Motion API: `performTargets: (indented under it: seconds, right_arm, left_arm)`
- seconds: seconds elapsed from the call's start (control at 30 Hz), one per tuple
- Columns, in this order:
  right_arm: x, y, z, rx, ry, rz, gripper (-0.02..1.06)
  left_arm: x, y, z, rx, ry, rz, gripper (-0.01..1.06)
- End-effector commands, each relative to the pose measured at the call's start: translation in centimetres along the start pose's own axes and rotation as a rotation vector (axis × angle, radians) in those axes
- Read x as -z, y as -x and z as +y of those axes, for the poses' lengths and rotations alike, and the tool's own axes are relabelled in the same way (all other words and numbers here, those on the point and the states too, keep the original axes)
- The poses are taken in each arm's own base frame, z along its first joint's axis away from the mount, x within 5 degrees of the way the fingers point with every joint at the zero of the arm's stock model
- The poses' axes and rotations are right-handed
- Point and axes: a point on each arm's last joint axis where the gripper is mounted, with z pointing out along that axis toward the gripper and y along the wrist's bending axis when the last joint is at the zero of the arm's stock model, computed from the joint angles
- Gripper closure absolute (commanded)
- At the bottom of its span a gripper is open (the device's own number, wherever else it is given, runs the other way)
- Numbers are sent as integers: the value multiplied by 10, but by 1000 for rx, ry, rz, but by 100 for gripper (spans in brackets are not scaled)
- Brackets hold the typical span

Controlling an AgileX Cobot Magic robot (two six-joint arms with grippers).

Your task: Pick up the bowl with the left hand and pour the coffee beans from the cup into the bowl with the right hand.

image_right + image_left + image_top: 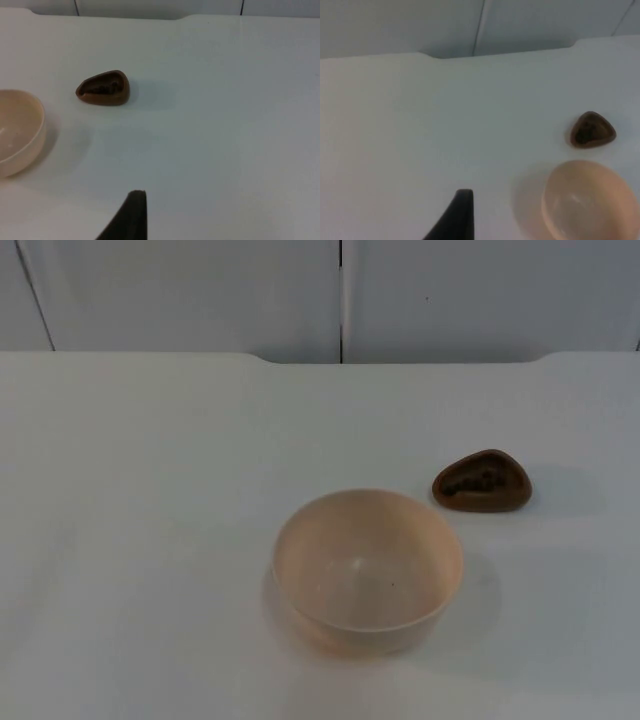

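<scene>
I am looking down on a white table (150, 540) that is filling most of the top view, its surface smooth and matte, faintly bluish under the light. Along the upper edge of the frame a grey partition wall (180, 290) is standing behind the table, split by a dark vertical seam at upper centre, and the table's far edge is showing a shallow notch just below that seam.

A pale peach bowl (367, 570) is sitting upright just right of centre in the lower half of the frame, and I am seeing nothing inside it. Up and to its right, close beside it, a small brown cup (482, 481) with a rounded three-cornered rim is resting on the table — dark coffee beans (474, 483) are lying inside it.

Through the left wrist camera I am seeing one black fingertip of the left gripper (456, 215) hanging over bare table, with the bowl and cup farther off. The right gripper (129, 216) is hovering likewise, one black fingertip above bare table, near neither object. With a single fingertip of each in sight, I cannot tell whether either pincer is apart or together.
</scene>
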Motion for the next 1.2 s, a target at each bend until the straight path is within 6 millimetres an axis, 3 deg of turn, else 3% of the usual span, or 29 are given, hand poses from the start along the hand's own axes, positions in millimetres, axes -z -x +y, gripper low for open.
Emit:
performTargets:
  seconds: [0.0,0.43,0.73,1.17]
  right_arm:
    - [1,0,0,1,-3,-7,-1]
    - [1,0,0,1,-3,-7,-1]
    - [1,0,0,1,-3,-7,-1]
    - [1,0,0,1,-3,-7,-1]
  left_arm:
    - [-3,3,-1,2,-31,5,0]
    - [-35,4,7,70,-98,81,9]
    - [-60,-1,-5,33,-169,166,9]
    - [-128,-22,-27,33,-234,385,9]
